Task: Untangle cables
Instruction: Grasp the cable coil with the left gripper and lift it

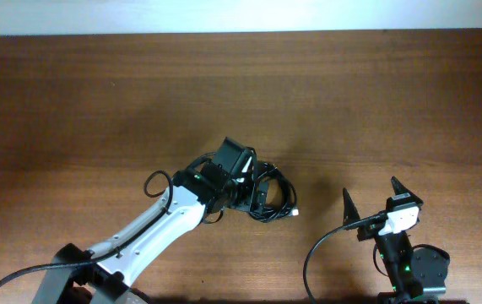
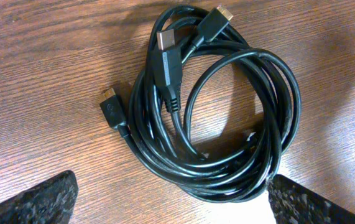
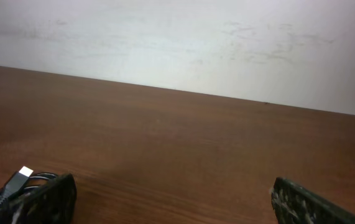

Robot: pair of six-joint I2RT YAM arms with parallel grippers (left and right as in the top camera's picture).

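Overhead shows the cables (image 1: 273, 201) lying as one loose coil about midway between the left and right edges of the counter (image 1: 97, 93), somewhat nearer the near edge than the far one. My left tool (image 1: 251, 190) hangs right over the coil. In the left wrist view, my left tool (image 2: 174, 202) is released, with its two fingers spread wide on either side of the cables (image 2: 155, 140) and nothing between them. I cannot tell how high above the wood it sits. My right tool (image 1: 374, 198) is also released and empty. It stands well apart from the coil, toward the near right corner, and in its own view the right tool (image 3: 177, 205) catches only a pale-tipped plug and some black cable loops at the lower left.

I judge this to be the opening step, picking a strand before any pulling. The loops overlap tightly, and there are two cords or more. One gold-tipped plug (image 2: 110, 109) pokes out free on the coil's side. My next move calls for lowering and closing on that loose end alone, not the whole bundle, while my right tool comes in to pin the rest.
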